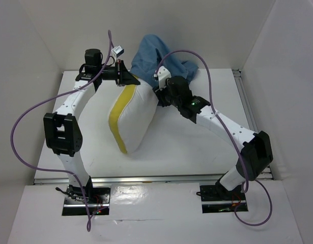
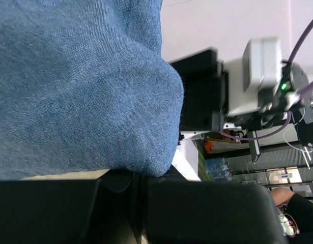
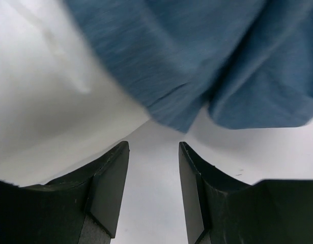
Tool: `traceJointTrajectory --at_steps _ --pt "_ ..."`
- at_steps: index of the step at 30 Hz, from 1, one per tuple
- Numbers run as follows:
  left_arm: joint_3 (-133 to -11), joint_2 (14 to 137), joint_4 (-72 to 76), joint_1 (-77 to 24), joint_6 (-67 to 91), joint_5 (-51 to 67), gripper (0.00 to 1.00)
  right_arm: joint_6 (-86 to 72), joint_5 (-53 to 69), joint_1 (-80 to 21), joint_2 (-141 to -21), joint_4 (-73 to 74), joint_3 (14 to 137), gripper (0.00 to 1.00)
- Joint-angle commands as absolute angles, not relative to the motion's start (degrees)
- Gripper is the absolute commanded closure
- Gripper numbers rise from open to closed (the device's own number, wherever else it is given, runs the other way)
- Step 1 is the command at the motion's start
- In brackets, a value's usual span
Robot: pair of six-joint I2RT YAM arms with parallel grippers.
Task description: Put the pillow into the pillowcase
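2 jobs: left gripper pinches the pillowcase, likely anchoring its mouth, while right gripper hovers spread, empty, beside the pillow.

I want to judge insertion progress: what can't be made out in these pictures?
Top view: how far the pillow sits inside the pillowcase; both wrists cover the mouth.
Left wrist view: what the shut left tool pinches besides blue cloth; cloth drapes over its tips.
Right wrist view: the case's opening; beyond the open right tool, only blurred folds, cut by the frame.
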State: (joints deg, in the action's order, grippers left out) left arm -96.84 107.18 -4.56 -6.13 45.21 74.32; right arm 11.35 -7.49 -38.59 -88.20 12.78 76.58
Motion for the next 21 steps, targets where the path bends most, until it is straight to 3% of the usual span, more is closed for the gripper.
traceJointTrajectory --at_steps 1,17,18,21 --pt "-101.1 104.7 -4.7 -5.9 40.8 77.3 1.0 14.5 -10.7 -37.9 -86.6 5.4 79.5 0.49" --pt "-101.7 104.6 -10.3 -6.4 36.7 76.8 1.0 11.4 -2.5 -35.1 -98.9 3.8 90.2 0.45" --pt "-101.7 104.6 -10.3 -6.4 36.7 76.1 1.0 11.4 -1.4 -35.1 -98.9 4.4 90.9 0.47" --pt "-101.7 104.6 -12.6 -6.9 34.4 74.8 1.0 12.0 1.6 -34.5 -99.5 4.4 90.9 0.8"
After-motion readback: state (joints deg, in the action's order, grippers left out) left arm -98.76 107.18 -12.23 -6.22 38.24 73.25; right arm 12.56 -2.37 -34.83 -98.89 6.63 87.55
